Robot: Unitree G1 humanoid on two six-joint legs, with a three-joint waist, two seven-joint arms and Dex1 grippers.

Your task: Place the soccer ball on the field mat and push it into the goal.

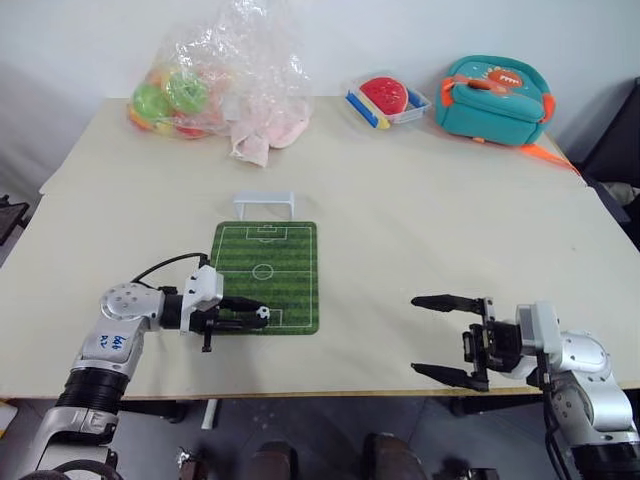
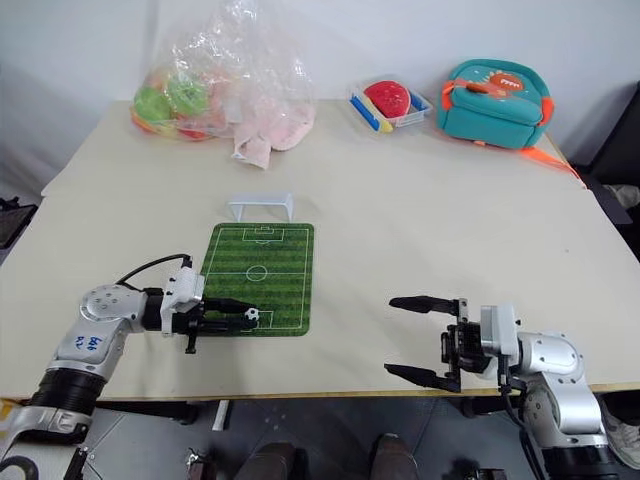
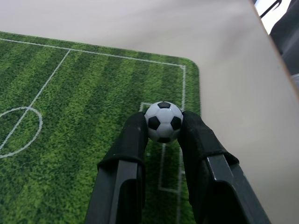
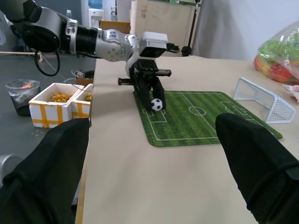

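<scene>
On the near end of the field mat [image 1: 265, 275], the left gripper [image 1: 260, 316] holds the soccer ball [image 1: 262, 313] pinched between its two black fingers [image 3: 133, 140], one pad on each side of the ball. The ball sits at the fingertips, over the penalty-box lines at the mat's near edge; whether it touches the mat surface cannot be determined. The left arm reaches in from the mat's left side, with the gripper pointing across toward the right. The mat lies flat on the beige table [image 1: 420, 220], its long axis running away from the robot. The goal [image 1: 265, 205] stands upright just beyond the mat's far edge, its open mouth facing the mat, well apart from the ball. The right gripper [image 1: 440, 338] is positioned to the right of the mat, near the table's front edge, with its fingers spread wide and nothing between them; it points toward the left. At the far side of the table rest a clear plastic bag [image 1: 225, 80] containing coloured toys, a small tray [image 1: 385, 100] with a red item in it, and a teal bag [image 1: 492, 100] with an orange strap.
</scene>
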